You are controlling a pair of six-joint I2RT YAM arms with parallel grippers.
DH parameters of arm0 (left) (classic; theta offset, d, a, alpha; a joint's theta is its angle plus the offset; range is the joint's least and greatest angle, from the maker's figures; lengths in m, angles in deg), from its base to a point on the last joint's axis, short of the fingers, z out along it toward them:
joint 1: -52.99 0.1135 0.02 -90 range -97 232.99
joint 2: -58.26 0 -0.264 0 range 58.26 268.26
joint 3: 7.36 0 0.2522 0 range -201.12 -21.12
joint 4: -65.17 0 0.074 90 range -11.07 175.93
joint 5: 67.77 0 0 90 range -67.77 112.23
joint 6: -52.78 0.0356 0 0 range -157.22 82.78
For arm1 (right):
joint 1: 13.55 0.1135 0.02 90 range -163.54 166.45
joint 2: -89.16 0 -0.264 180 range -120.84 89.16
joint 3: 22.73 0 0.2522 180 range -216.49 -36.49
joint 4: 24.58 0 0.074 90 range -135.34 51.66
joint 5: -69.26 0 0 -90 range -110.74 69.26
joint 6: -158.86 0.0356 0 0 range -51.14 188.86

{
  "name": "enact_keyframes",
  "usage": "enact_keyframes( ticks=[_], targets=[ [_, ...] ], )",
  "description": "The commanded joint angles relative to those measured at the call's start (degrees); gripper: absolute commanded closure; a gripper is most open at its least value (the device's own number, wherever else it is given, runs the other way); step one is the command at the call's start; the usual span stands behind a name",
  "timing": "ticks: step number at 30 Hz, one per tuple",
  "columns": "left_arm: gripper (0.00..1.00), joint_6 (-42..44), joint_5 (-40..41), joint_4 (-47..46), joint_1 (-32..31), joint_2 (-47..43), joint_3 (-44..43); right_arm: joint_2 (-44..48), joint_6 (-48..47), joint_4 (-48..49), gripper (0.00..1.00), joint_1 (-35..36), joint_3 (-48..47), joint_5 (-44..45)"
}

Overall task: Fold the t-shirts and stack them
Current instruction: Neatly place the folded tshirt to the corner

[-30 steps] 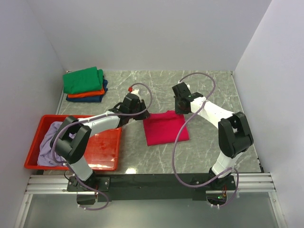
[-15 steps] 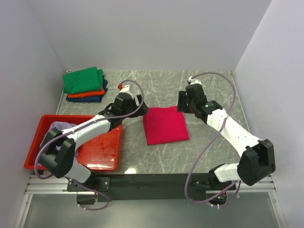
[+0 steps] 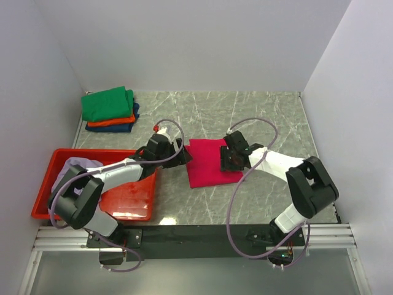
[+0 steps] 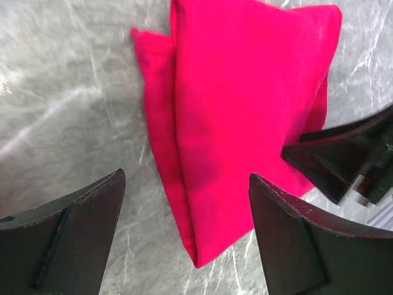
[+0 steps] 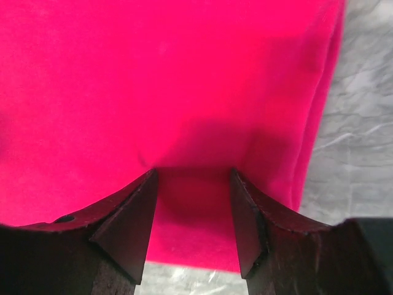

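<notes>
Now, jaws apart, left gripper (image 4: 187, 184) hangs over the crimson-pink t-shirt's (image 3: 206, 167) left edge, right gripper (image 5: 193, 178) over its right, counter (image 3: 264, 117) beyond.

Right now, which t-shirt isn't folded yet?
The pale lavender t-shirt, lying crumpled in the red tray. The crimson-pink t-shirt lies folded flat mid-table, and the green, orange and dark blue ones sit folded in a stack at the far left.

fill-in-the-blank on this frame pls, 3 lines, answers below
1. The top t-shirt of the back-left stack is ____.
2. The lavender t-shirt lies in the red ____.
3. The left claw, at the pink t-shirt's edge, is ____.
Missing words: green; tray; open.
</notes>
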Motion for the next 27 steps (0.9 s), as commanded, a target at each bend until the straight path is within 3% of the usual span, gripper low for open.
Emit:
enact_keyframes(
  ticks=[1, 14, 27],
  targets=[
    [0.13, -2.1, -3.8, -6.5, 0.0, 1.2, 2.1, -2.9, 2.4, 2.4, 0.43, 0.6, 1.6, 0.0],
    [0.12, -7.5, -10.1, -18.2, -0.3, 5.4, 9.7, -5.6, 3.8, 2.3, 0.43, 2.0, 2.3, 0.7],
    [0.12, -10.7, -6.7, -23.1, -7.5, 16.7, 4.4, -5.6, 4.8, 2.4, 0.43, 4.7, 2.0, 0.3]
  ],
)
